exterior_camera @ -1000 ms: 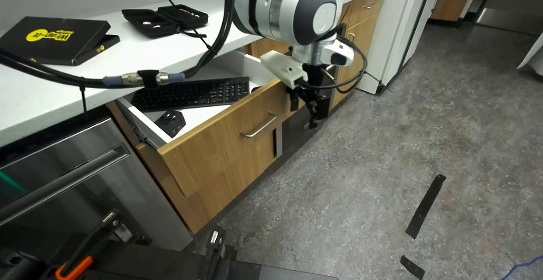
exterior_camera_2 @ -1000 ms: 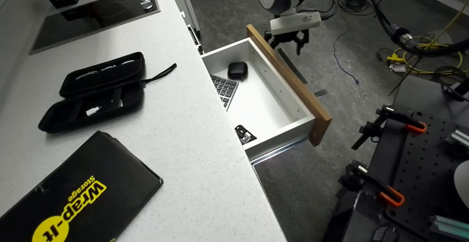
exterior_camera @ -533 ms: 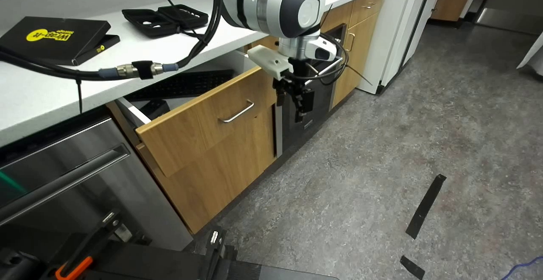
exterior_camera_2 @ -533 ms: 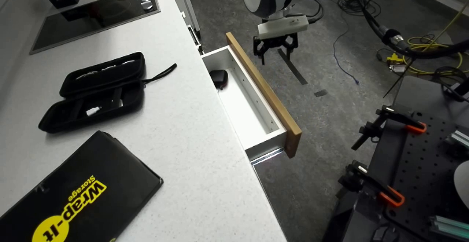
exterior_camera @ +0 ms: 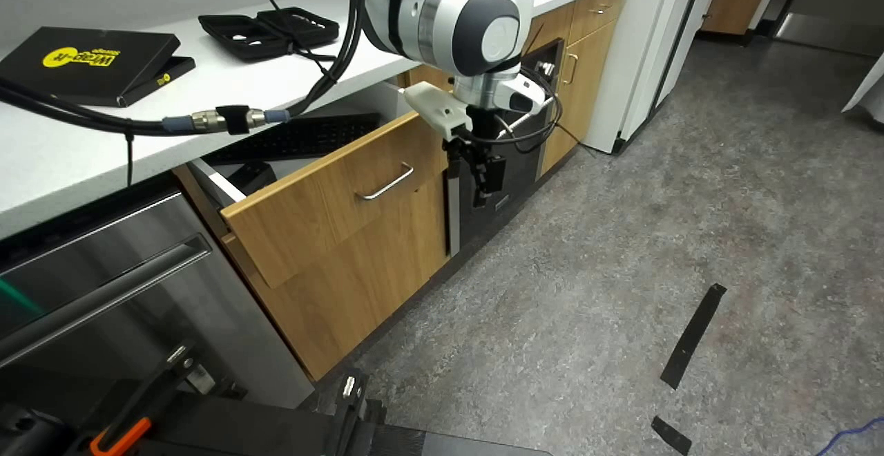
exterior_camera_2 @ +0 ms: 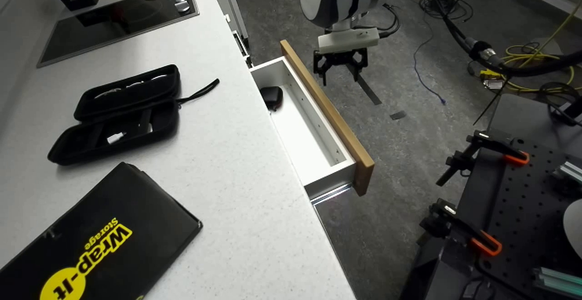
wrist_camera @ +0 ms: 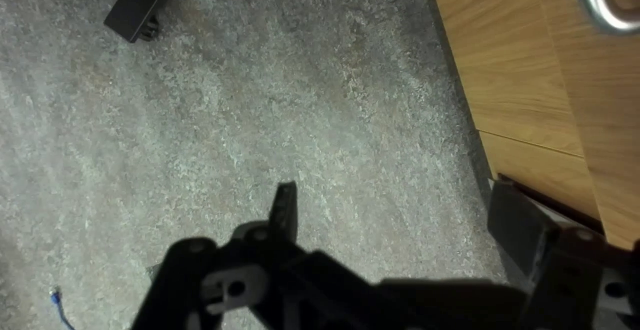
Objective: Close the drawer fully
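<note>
One wide, pale-oak-fronted drawer [exterior_camera_2: 326, 105] is sitting ajar, in an exterior view at seven o'clock from your gaping, empty black end effector [exterior_camera_2: 340, 81]; you're probably facing light, smooth travel, best pushed mid-front.

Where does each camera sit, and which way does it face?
An exterior view: high, looking down on the drawer from its handle side; arm and hand show.
An exterior view: above the counter, looking down across it into the drawer; arm and hand show.
Wrist view: on the arm, facing the floor, handle at upper right; fingers show.
Both exterior views share drawer, arm, hand and Wrap-It box.
</note>
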`<state>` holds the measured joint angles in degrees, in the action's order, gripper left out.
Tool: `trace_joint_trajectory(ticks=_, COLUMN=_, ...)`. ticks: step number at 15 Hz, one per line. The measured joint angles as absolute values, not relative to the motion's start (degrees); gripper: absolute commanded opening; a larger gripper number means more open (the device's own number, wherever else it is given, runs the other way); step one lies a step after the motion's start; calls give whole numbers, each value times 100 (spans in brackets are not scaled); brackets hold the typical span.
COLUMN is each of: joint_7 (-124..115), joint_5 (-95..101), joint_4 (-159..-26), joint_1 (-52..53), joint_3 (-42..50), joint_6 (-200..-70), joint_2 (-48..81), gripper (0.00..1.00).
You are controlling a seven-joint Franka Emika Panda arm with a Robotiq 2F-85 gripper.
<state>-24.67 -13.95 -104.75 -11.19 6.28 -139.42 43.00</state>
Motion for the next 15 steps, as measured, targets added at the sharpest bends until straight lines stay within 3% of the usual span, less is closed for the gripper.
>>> trace_joint_trajectory(ticks=15, joint_7=-1626, joint_5=-1879, joint_4=-9986, joint_1=-1024, joint_3=-512, joint_6=-14297, joint_2=4745, gripper=100)
